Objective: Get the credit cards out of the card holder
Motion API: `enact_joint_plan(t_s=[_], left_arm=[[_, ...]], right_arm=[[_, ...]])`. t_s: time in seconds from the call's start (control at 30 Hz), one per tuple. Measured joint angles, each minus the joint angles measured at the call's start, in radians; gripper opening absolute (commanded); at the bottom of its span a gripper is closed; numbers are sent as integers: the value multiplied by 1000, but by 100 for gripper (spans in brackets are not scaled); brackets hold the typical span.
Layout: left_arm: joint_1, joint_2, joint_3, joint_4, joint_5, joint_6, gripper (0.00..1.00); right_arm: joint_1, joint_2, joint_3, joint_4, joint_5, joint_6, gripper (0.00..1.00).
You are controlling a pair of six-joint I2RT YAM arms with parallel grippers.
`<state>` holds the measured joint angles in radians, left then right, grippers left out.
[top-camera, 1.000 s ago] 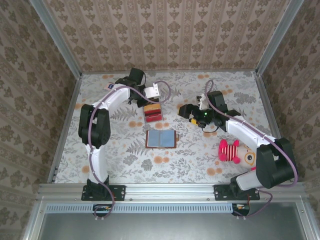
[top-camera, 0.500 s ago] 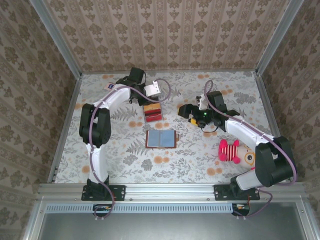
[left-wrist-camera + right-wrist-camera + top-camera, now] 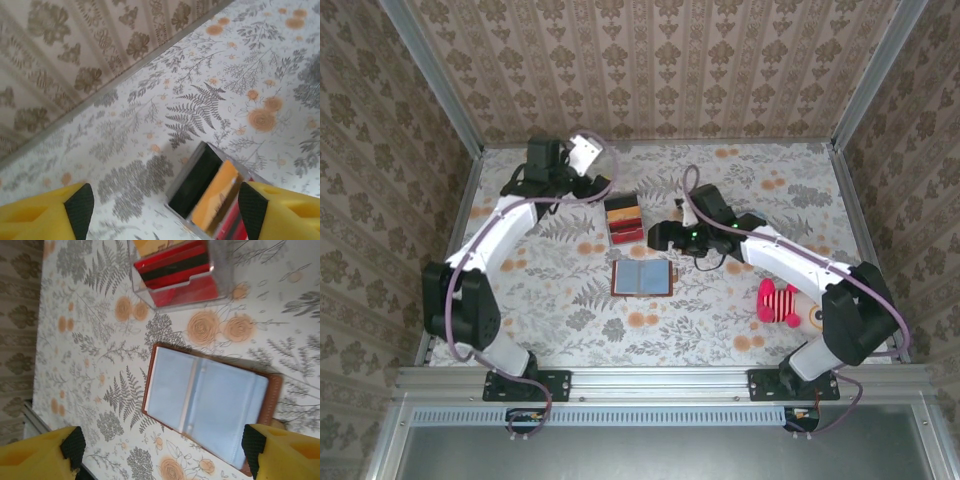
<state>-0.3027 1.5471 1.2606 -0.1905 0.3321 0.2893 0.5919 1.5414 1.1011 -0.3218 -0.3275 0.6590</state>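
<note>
Brown card holder (image 3: 210,410) open near spread right hand (image 3: 164,446), seemingly hovering; left hand (image 3: 165,205) spread.

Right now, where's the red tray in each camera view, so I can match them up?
Top external: tray at centre, slightly left, just beyond the open wallet.
Left wrist: tray at the bottom, right of centre, cut by the lower edge.
Right wrist: tray at top centre, cut by the upper edge.
Shared landmark: the wallet, lying next to the tray in the top external and right wrist views.
</note>
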Motion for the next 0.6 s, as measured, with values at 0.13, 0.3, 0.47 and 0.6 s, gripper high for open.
enact_joint_plan(t_s=[0.13,0.3,0.47,0.6], left_arm=[[32,-89,-185,81,-20,-223,86],[74,-158,-386,136,-64,-478,89],[90,-237,-505,127,-85,-674,91],[103,-253,-515,101,-55,-789,86]], right_arm=[[90,91,55,-18,51,-2,78],[175,244,157,-79,128,-3,73],[209,352,234,-166,215,-9,67],[206,404,264,-237,263,-25,63]])
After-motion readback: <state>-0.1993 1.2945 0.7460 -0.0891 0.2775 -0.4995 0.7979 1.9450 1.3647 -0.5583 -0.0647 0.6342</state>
